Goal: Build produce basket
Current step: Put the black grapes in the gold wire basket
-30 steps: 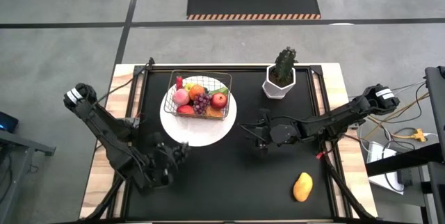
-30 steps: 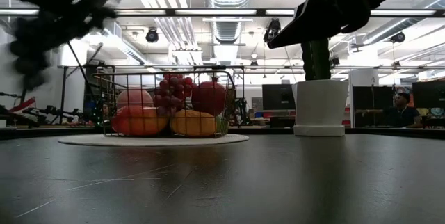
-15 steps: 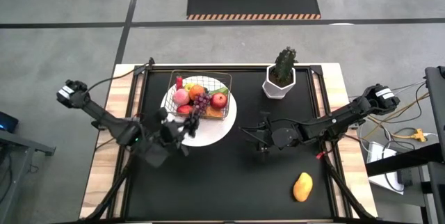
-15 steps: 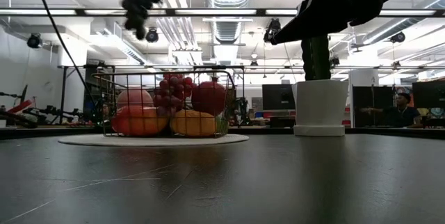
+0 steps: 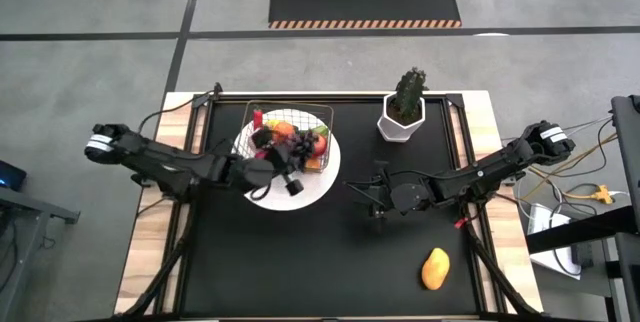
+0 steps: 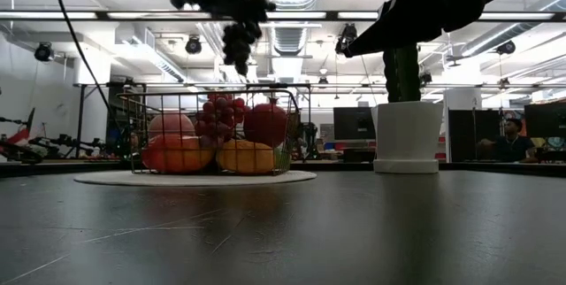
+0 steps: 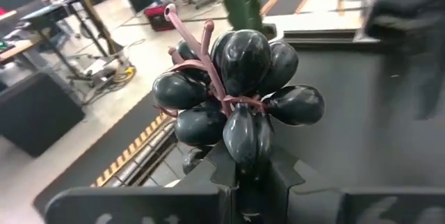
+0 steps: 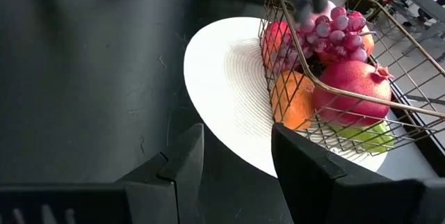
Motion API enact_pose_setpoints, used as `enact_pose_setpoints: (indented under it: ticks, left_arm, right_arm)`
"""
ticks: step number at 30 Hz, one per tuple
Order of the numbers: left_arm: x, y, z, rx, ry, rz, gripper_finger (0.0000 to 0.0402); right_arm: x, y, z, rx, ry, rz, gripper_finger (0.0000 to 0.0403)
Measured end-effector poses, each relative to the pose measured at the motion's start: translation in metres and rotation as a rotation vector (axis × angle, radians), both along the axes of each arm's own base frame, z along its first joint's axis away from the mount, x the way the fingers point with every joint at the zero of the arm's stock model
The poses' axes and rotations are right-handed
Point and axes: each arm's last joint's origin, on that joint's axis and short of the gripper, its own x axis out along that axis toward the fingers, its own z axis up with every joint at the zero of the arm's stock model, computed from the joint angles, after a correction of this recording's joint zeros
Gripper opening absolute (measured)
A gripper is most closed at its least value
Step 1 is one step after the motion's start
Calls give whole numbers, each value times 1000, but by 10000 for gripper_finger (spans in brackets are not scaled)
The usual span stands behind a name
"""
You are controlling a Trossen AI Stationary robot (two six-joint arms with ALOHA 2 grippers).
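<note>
- Overhead, the left gripper [image 5: 293,159] hangs above the small rectangular wire-mesh basket [image 5: 322,122], over the side of it nearest the arms.
- Its fingers are pinched tight on the stemless end of a dark purple, glossy toy grape bunch [image 7: 236,99]; from table height the bunch [image 6: 237,39] dangles in the air above the basket [image 6: 212,132], not touching it.
- Basket sits on a round white plate [image 5: 318,188], toward the far left part of the black table [image 5: 330,252].
- Inside the basket: a lighter purple grape bunch [image 8: 332,28], a red pomegranate-like fruit [image 8: 353,88], an orange fruit [image 8: 297,99], a pink peach [image 6: 171,126], something green underneath [image 8: 365,137].
- Right gripper [image 5: 371,194] waits well above the table, just right of the plate, fingers part-way apart and holding nothing.
- A yellow-orange mango [image 5: 435,268] lies well away from the basket, near the front right corner.
- White hexagonal pot with a green cactus-like plant [image 5: 404,109] stands right of the basket.
</note>
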Motion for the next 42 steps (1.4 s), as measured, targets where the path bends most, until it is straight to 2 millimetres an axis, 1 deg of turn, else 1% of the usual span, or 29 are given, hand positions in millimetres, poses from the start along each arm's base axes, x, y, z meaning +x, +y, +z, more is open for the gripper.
enact_pose_setpoints:
  ticks: [6, 9, 13, 19, 27, 31, 38, 42]
  left_arm:
    - [22, 24, -19, 11, 39, 53, 13]
    - [28, 32, -28, 10, 73, 70, 13]
    - [33, 40, -36, 16, 108, 95, 13]
    - [35, 45, -43, 17, 143, 113, 13]
    - [33, 45, -39, 10, 120, 117, 14]
    - [33, 45, -39, 10, 122, 117, 34]
    - [33, 45, -39, 10, 125, 117, 96]
    - [30, 45, -37, 11, 135, 117, 121]
  right_arm:
    - [0, 0, 0, 14, -2, -7, 157]
    - [0, 0, 0, 16, -2, -8, 157]
    - [0, 0, 0, 17, -2, -9, 157]
    - [0, 0, 0, 20, -2, -10, 157]
    - [0, 0, 0, 24, -2, -13, 157]
    - [0, 0, -1, 30, -3, -15, 157]
    - [0, 0, -1, 32, -3, -16, 157]
    - [0, 0, -1, 41, 1, -22, 157]
